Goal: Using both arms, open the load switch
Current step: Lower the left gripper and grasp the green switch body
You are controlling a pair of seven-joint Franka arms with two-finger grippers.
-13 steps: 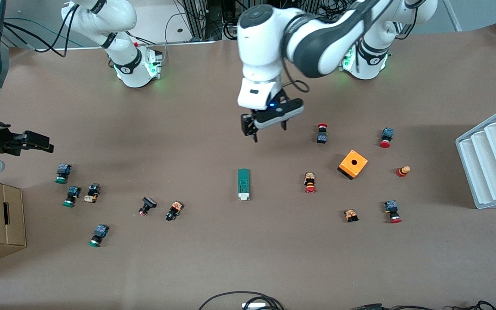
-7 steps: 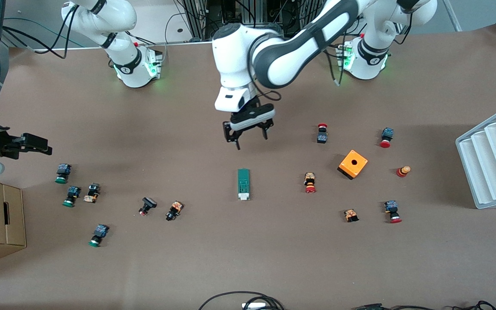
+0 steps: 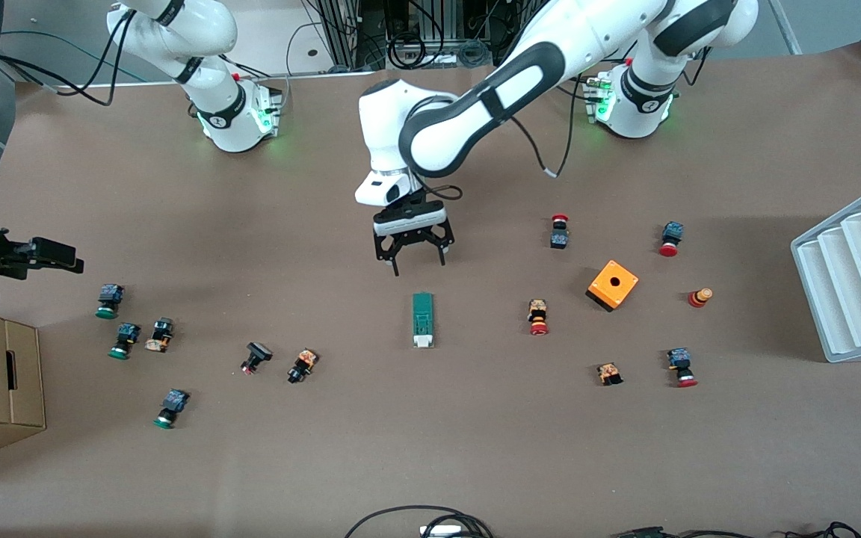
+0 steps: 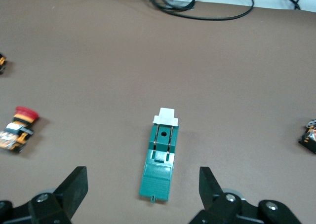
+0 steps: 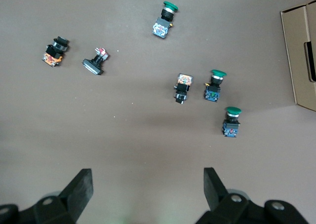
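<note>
Lowering the released left hand (image 3: 412, 258) squarely astride the narrow green load switch (image 3: 422, 320) with its white slider suits best, while the equally released right hand (image 3: 57, 254) waits over the tabletop's edge.

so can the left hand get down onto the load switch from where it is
Probably yes. The left hand is open over bare table just past the green end of the load switch, and its wrist view shows the switch between the fingers with nothing lying close by.
</note>
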